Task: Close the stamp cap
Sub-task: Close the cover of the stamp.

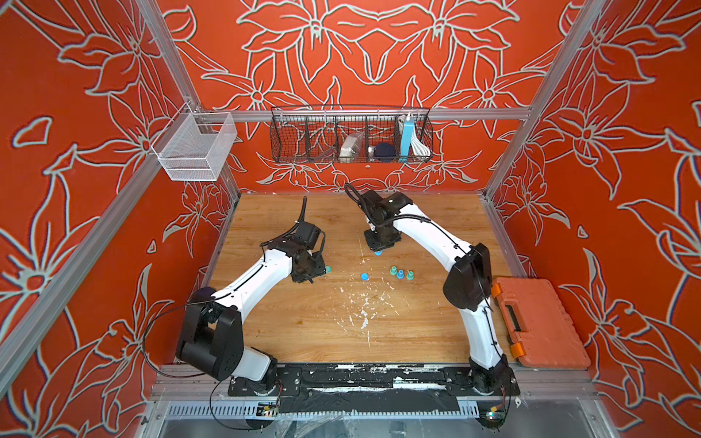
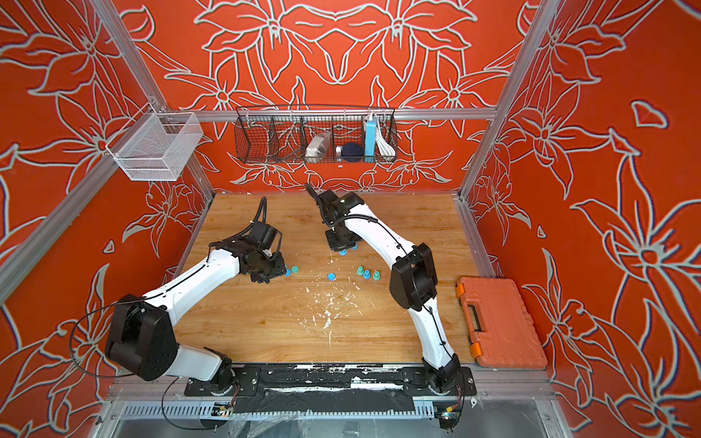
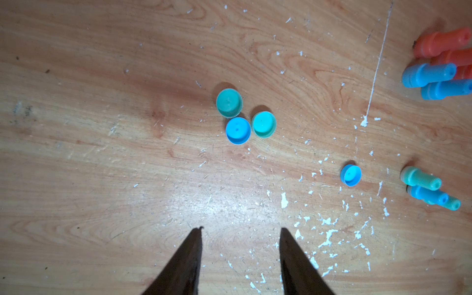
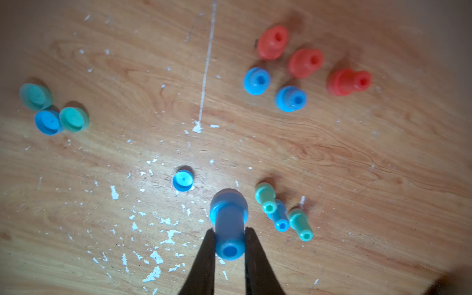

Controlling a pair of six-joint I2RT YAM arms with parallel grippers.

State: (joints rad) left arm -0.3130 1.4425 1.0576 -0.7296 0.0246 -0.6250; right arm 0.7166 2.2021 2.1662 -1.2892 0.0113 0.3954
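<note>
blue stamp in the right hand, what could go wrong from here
The right hand grips the blue plastic stamp only by its slim handle, so it may tilt when pressed. The single round blue cap lies loose and unheld, so it may slide. The green and blue stamps close by could get knocked.

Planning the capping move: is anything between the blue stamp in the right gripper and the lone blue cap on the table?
Nothing visible. In the right wrist view only white-flecked wood lies between the blue stamp, held in the right gripper, and the lone blue cap. The three-stamp cluster sits on the stamp's other side.
</note>
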